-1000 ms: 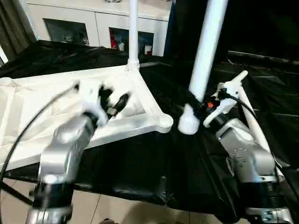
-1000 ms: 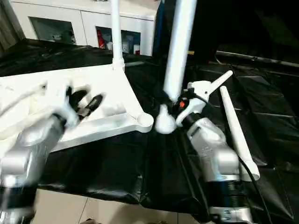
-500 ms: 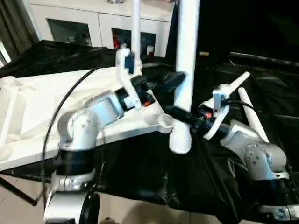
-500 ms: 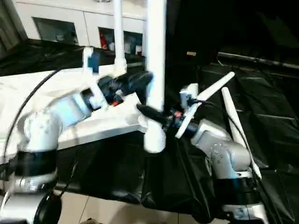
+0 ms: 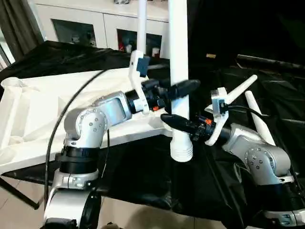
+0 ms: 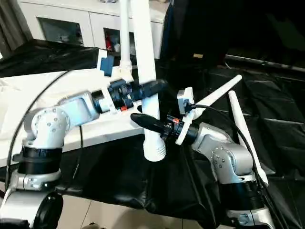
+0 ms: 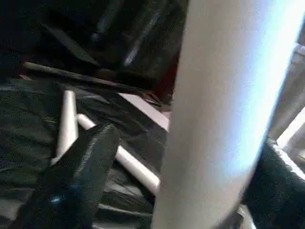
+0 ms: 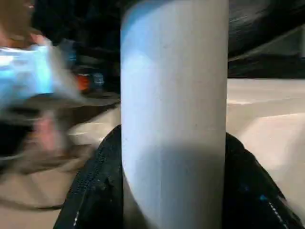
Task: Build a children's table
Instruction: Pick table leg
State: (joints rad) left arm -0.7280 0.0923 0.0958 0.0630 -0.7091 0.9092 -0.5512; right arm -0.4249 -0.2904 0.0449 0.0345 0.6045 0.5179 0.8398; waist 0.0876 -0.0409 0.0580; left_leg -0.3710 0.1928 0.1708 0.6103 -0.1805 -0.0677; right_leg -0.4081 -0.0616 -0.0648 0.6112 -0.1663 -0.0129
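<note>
Nearest, the right gripper (image 5: 177, 122) is clamped on an upright white leg (image 5: 179, 71) just above its threaded end (image 5: 182, 152), which hangs over black sheeting (image 5: 143, 171). Just beyond, at 12 o'clock of that grip, the left gripper (image 5: 183, 88) has its fingers apart, one either side of the same leg. The tabletop (image 5: 43, 109) lies at 9 o'clock, a second leg (image 5: 141, 26) standing in its far corner. Two loose legs (image 5: 252, 114) lie at 3 o'clock. Farthest, a cabinet (image 5: 90, 24).
</note>
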